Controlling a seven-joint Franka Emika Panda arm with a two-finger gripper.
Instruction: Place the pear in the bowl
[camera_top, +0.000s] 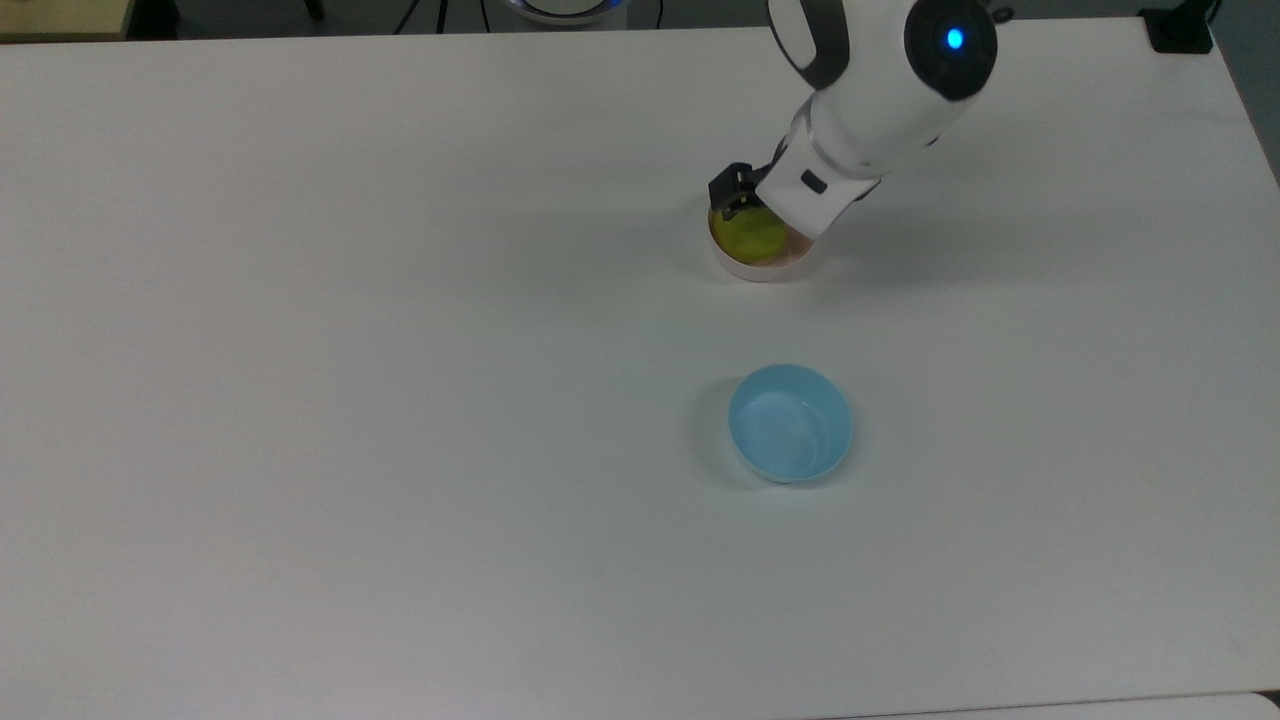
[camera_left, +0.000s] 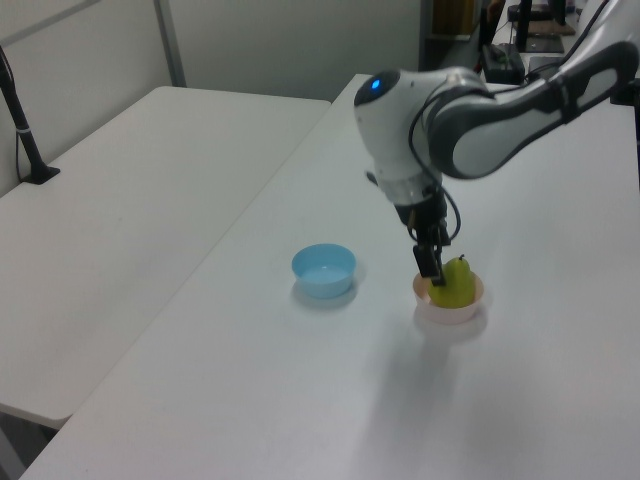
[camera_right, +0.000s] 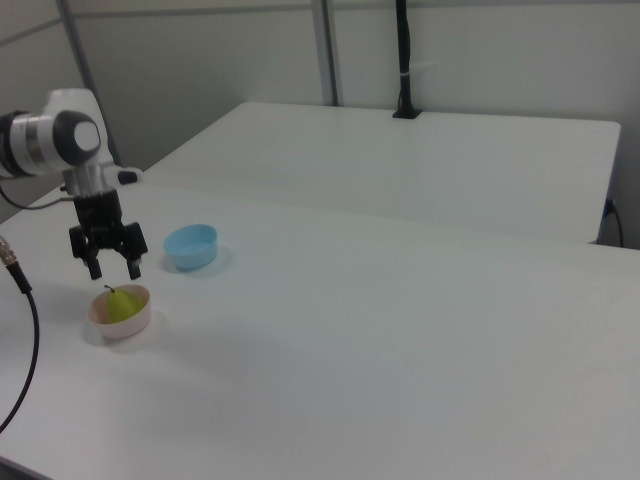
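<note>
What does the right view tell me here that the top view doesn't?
The right view shows the gripper from the side: both fingers spread open, clear above the pear, whose stem points up. The top view shows one dark finger at the pink bowl's far rim, with the arm covering part of the bowl; from above, the pear is a round yellow-green patch. Both show the pear resting inside the pink bowl and the blue bowl standing apart, with nothing in it.

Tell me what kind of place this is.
Likely a robotics lab or test room: bare white tables, partition walls, a pole clamped to one table, and an arm working over two bowls.
</note>
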